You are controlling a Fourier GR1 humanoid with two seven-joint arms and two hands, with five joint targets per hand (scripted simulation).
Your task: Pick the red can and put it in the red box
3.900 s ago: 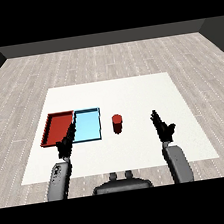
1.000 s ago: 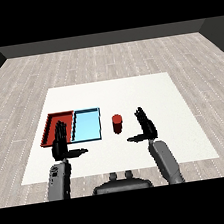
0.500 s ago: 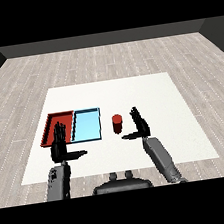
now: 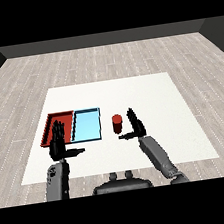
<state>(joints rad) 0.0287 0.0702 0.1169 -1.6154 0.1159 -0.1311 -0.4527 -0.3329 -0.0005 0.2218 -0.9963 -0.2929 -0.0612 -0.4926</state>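
I see the red can [image 4: 117,123] standing upright on the white table [image 4: 152,98], just right of the light blue tray [image 4: 85,125], with my right hand [image 4: 135,126] just beside it (fingers straight and spread, thumb toward the can, not touching). My left hand [image 4: 57,142] hovers over the red tray [image 4: 52,123], fingers also straight.

No readable text, labels, brands or numbers anywhere I can see. The small red cylindrical can [image 4: 117,123] by my right hand is plain, no label. The flat red tray [image 4: 49,128] and flat light blue tray [image 4: 85,125] are unmarked. The white table [image 4: 152,98] is also blank.
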